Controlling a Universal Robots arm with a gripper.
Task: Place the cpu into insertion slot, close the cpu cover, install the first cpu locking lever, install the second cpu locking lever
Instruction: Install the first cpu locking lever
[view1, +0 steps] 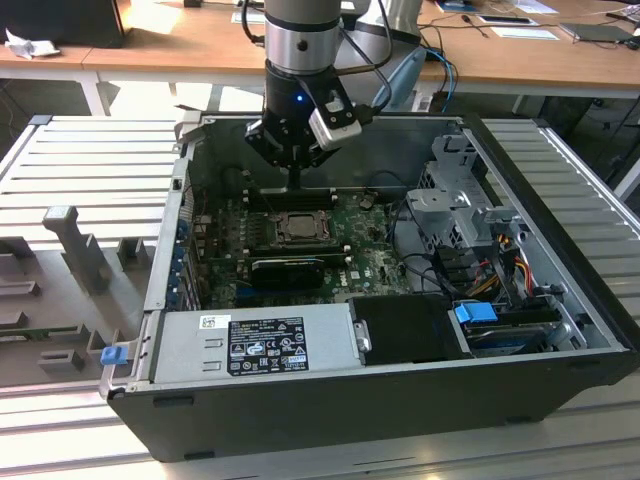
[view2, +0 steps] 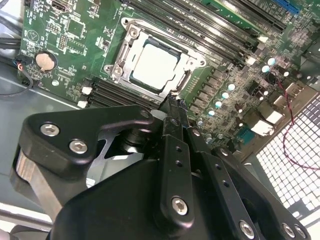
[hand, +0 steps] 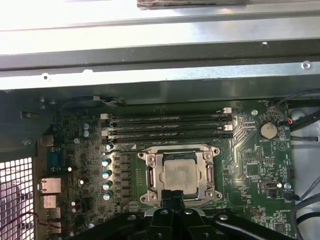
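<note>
Two fingers pressed shut, empty; gripper just beside cpu, cover down over it; lever step, prob.: push slow, keep tip off cpu.

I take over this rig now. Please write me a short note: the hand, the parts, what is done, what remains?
The hand: shut, holding nothing that I see, its tip at the edge of the cpu cover.
The cpu: lies flat in the cover's window, on the motherboard.
Done: cpu placed, cover down.
Left: the two locking levers; I cannot tell if either is latched.
</note>
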